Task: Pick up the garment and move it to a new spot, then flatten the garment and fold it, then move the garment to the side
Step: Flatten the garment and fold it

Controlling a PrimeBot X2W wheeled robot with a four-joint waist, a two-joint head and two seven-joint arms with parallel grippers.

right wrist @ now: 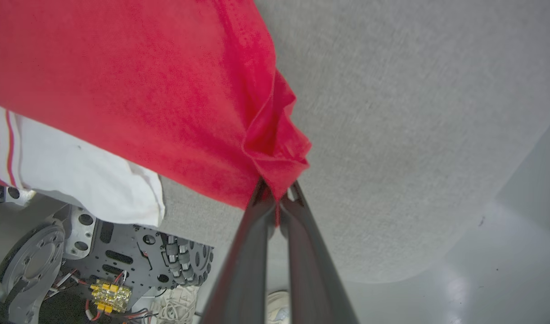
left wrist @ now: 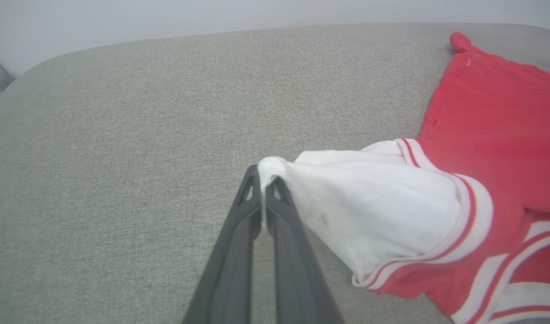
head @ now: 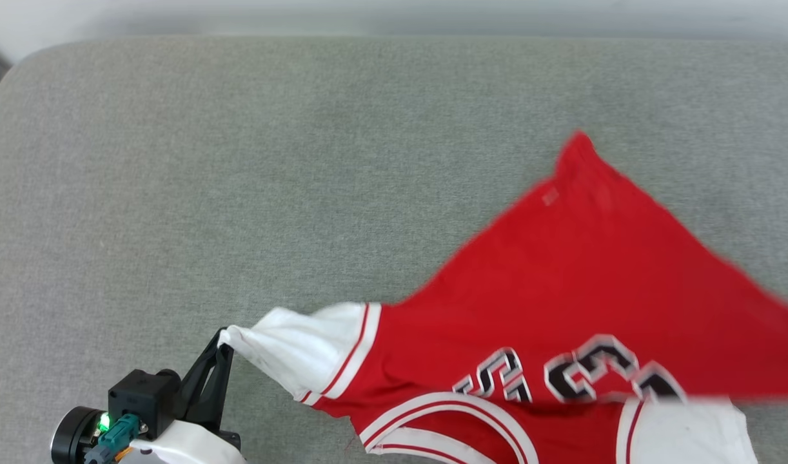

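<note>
One garment (head: 561,290) is counted: a red short-sleeved shirt with two white sleeves, red-and-white striped trim and dark numerals outlined in white. It is spread over the right and near part of a single grey upholstered surface (head: 239,161), with one red corner pointing toward the far side. Its right edge is blurred in the head view.

Two grippers are counted. The left gripper (left wrist: 263,173) is seen low at the near left of the surface, its two dark fingers (left wrist: 239,252) pressed together and reaching forward and slightly up. The tip of one white sleeve (left wrist: 374,202) is pinched between them, and the sleeve is drawn out taut into a cone toward the fingertips.

The right gripper (right wrist: 277,191) is clenched on a red edge of the garment, and the cloth is bunched into folds just above the fingertips. From this wrist, the other white sleeve (right wrist: 90,180) is seen near the rounded edge of the surface. Below it, part of the robot's metal base (right wrist: 122,256) and a pale floor (right wrist: 504,270) are visible.
</note>
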